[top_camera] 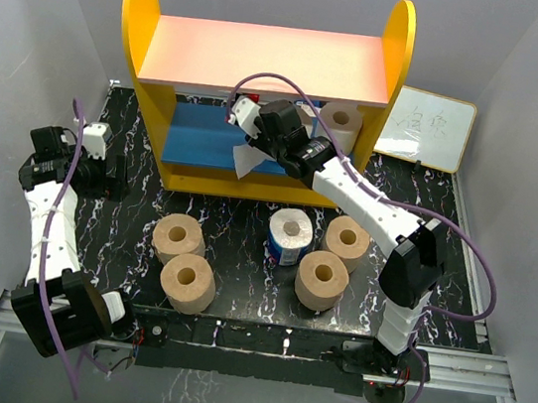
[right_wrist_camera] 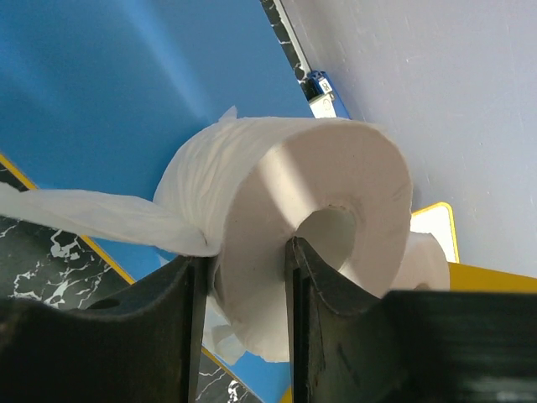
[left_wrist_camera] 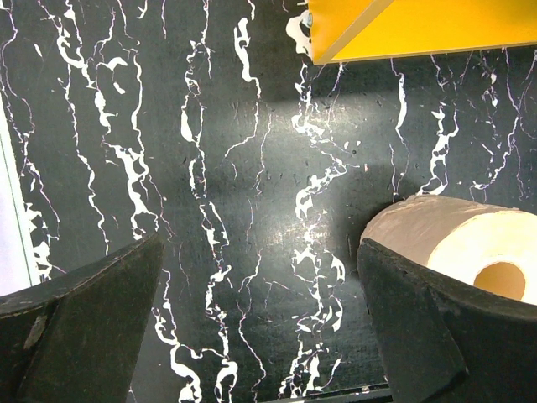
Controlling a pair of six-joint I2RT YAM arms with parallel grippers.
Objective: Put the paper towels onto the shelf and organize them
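Gripping a white roll [right_wrist_camera: 336,176] by its wall — one finger inside the hollow core, the other outside — the right end effector [right_wrist_camera: 243,260] holds it at the front of the shelf's [top_camera: 139,23] blue lower board [right_wrist_camera: 101,101], a loose sheet trailing off. A second white roll [top_camera: 340,121] stands on that board. The left end effector [left_wrist_camera: 260,252] hangs wide open and empty above the tabletop [left_wrist_camera: 252,151], a tan roll [left_wrist_camera: 453,235] just beside one finger. The blue-wrapped roll [top_camera: 289,236] stands on the tabletop before the shelf.

light: bright, even | shadows: soft under shelf [top_camera: 269,56] | glare: pale sheen on table [left_wrist_camera: 252,210] | blur: jaws soft, close-up
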